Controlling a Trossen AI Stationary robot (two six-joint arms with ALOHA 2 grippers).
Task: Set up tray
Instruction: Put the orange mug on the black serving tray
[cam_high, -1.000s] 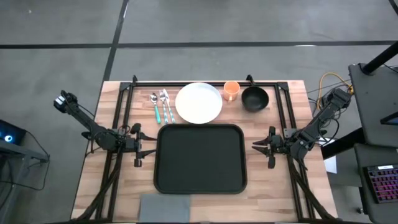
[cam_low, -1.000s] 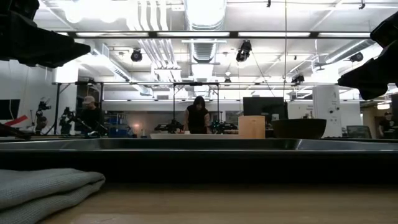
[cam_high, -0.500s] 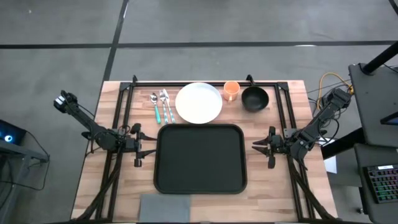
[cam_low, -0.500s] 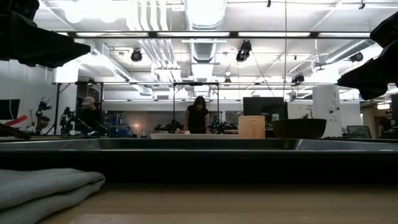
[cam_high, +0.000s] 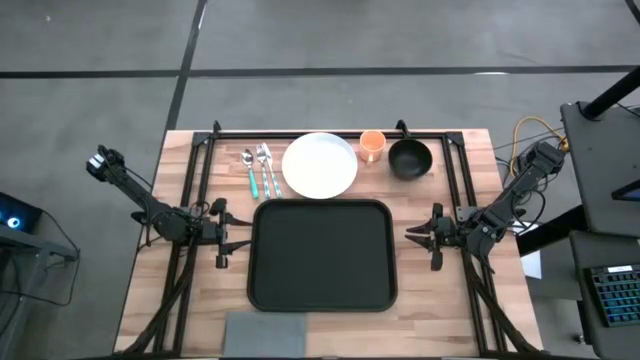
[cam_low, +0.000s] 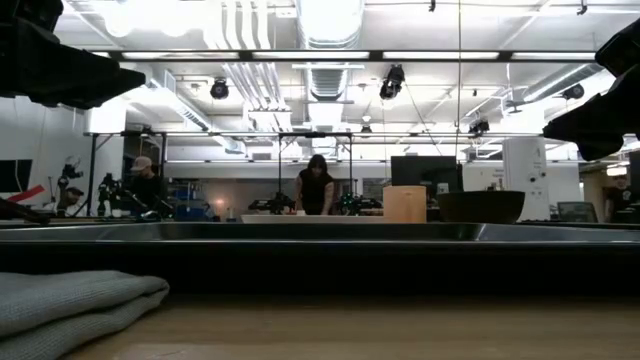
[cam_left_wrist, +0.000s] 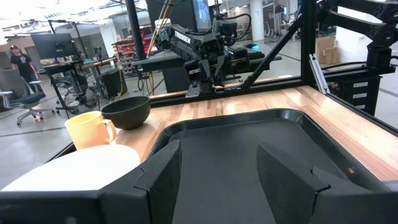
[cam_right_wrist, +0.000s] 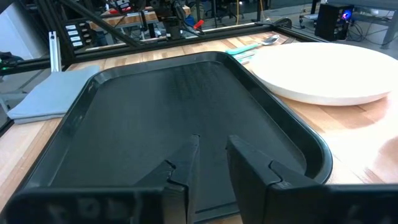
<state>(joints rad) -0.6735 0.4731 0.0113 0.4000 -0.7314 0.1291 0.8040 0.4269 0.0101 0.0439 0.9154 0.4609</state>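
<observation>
High view shows you the tray (cam_high: 322, 255) bare at the middle of the surface (cam_high: 140, 300), with the white plate (cam_high: 320, 165), orange cup (cam_high: 372, 145), dark bowl (cam_high: 409, 158) and cutlery (cam_high: 259, 168) lined up beyond it and the grey napkin (cam_high: 265, 328) at the near edge. Nothing is loaded yet, so all of the setting-up is left.

Left wrist view: your left gripper (cam_left_wrist: 217, 171) stands apart, empty, beside the tray.

Right wrist view: your right gripper (cam_right_wrist: 211, 152) is narrowly parted, empty, at the opposite rim.
</observation>
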